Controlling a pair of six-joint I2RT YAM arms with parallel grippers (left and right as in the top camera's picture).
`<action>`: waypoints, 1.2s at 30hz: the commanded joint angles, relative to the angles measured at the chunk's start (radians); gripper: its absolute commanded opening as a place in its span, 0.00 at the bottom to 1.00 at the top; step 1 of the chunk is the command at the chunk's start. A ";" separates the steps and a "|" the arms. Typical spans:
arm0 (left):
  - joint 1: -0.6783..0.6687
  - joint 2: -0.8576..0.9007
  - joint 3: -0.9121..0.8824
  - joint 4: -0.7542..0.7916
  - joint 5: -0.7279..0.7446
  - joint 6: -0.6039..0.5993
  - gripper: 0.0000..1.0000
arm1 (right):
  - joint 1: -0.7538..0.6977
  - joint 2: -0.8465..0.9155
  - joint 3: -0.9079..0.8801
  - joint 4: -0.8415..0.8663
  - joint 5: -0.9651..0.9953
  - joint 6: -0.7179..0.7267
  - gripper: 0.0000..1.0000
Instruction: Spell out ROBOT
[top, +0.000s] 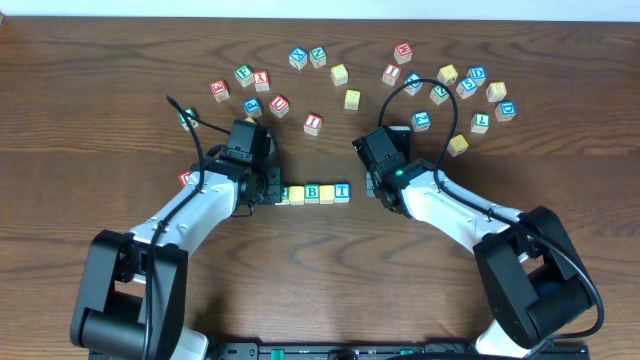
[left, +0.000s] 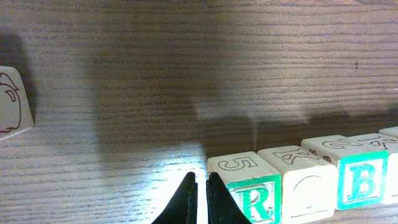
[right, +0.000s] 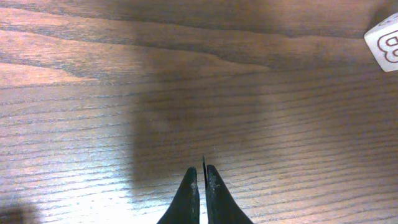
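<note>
Currently the word row lies mid-tabletop (top: 320, 300) between the two arms: R cube (left: 249, 190), first yellow cube (top: 297, 193), B cube (top: 313, 192), second yellow cube (top: 328, 192), T cube (top: 343, 190), side by side and touching, in one straight line. Left fingers (left: 200, 200) pressed together, holding nothing, tips low over the wood just beside the R cube's outer end. Right fingers (right: 203, 193) likewise closed and empty, over bare wood, near the T end of the row but apart from it. Loose letter cubes (top: 440, 90) lie scattered across the far side of the tabletop, well apart from the row. One pale cube (right: 384, 42) shows at the edge of the right wrist view.
</note>
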 joint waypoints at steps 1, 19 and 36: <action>0.002 0.010 0.000 0.002 0.014 0.002 0.07 | -0.002 0.007 -0.006 0.000 0.009 -0.007 0.01; 0.002 0.010 0.000 0.015 0.064 0.029 0.07 | -0.002 0.007 -0.006 0.000 0.009 -0.007 0.01; 0.011 0.009 0.004 -0.010 -0.269 0.011 0.08 | -0.002 0.007 -0.006 0.000 0.008 -0.007 0.01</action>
